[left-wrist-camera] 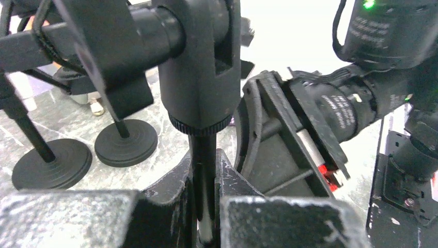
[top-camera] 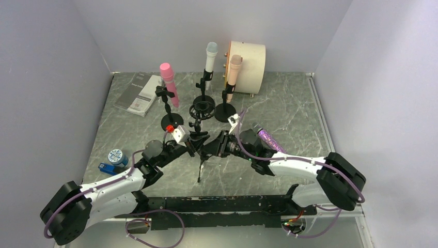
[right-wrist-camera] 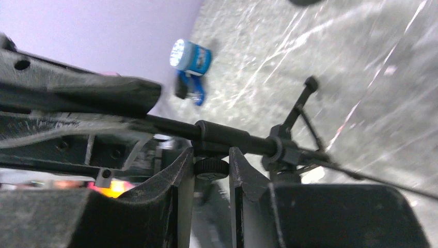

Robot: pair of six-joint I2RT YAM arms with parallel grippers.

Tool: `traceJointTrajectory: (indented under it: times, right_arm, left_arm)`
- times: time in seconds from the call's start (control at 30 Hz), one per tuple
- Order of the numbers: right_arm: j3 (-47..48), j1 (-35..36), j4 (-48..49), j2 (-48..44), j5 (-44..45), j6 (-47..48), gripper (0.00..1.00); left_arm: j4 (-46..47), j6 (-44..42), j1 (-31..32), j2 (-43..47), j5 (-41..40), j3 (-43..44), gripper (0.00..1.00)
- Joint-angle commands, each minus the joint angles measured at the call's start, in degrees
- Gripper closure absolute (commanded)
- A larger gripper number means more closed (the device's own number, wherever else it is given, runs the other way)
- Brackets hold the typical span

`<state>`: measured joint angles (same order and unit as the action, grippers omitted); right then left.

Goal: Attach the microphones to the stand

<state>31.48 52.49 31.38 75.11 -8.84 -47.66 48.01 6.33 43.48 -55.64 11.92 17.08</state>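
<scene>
Got a grey desk [top-camera: 289, 111] with pink mic [top-camera: 168, 77], white mic [top-camera: 210, 57] and peach mic [top-camera: 235, 67] clipped upright at the back. Mid-desk, last stand [left-wrist-camera: 199, 77] held between both arms: left pincer [left-wrist-camera: 204, 181] pressed tight on its rod, right pincer [right-wrist-camera: 210, 160] pinching its knob [right-wrist-camera: 210, 168]. Purple mic [top-camera: 271, 138] lying by the right arm, unclipped. Could easily twist or drop the stand with a slipping grip, or knock that mic rolling.

Four microphones [top-camera: 168, 82] and four stands [top-camera: 172, 122]
</scene>
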Motion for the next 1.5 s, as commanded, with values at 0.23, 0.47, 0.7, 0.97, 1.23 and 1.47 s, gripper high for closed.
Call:
traceJointTrajectory:
  times: [0.23, 0.47, 0.7, 0.97, 1.23, 1.47]
  right_arm:
    - [-8.9, -3.6, 29.2, 6.6, -1.5, -40.7, 0.6]
    - [-7.6, -3.1, 18.0, -1.7, 0.5, -9.7, 0.38]
    - [-7.3, 0.6, 5.1, -7.9, 2.6, 21.3, 0.39]
    - [-1.9, 3.4, -1.3, -7.4, 3.9, 32.9, 0.4]
    - [-0.4, 3.8, 3.9, -4.2, 0.7, 32.7, 0.45]
    - [0.0, 3.8, 4.8, -2.8, 1.2, 31.6, 0.66]
  left_arm:
    - [1.1, 0.8, 0.4, 0.1, 0.4, 1.2, 0.97]
    - [0.6, 1.0, 0.3, -0.9, 0.1, 2.1, 0.97]
    - [-0.3, 1.1, 0.3, -1.4, 0.9, 3.0, 0.97]
    - [-0.6, 1.4, 0.3, -1.5, 1.2, 3.3, 0.98]
    - [-0.8, 1.7, 0.3, -0.9, 1.4, 3.1, 0.97]
    - [-0.6, 1.6, 0.3, -0.7, 1.5, 3.0, 0.97]
